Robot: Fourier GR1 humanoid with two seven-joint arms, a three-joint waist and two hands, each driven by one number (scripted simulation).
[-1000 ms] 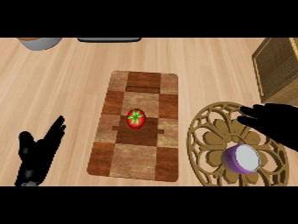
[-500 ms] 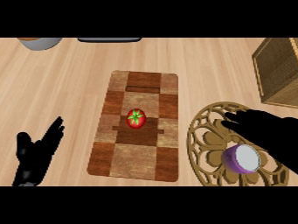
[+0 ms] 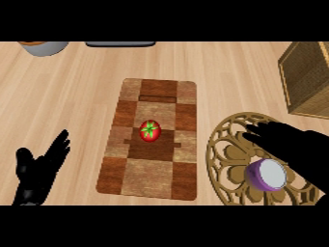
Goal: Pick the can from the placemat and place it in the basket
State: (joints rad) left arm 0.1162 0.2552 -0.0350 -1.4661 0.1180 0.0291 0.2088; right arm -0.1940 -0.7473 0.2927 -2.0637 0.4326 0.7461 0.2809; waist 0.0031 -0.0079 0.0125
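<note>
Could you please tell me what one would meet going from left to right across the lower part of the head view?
Left hand → checkered placemat with the red tomato on it → round gold trivet → purple can, beside the right hand.

The robot's black right hand lies over a round gold openwork placemat, hiding much of the placemat's right half but not the purple can with a white top. The placemat's lower edge runs out of view at the bottom. A woven wicker basket is cut off at the right edge, only its left corner showing. At the top of the light wooden worktop, a grey round vessel with an orange rim and a dark flat object are both cropped, too little showing to identify. The black left hand is cut off at its wrist.
</note>
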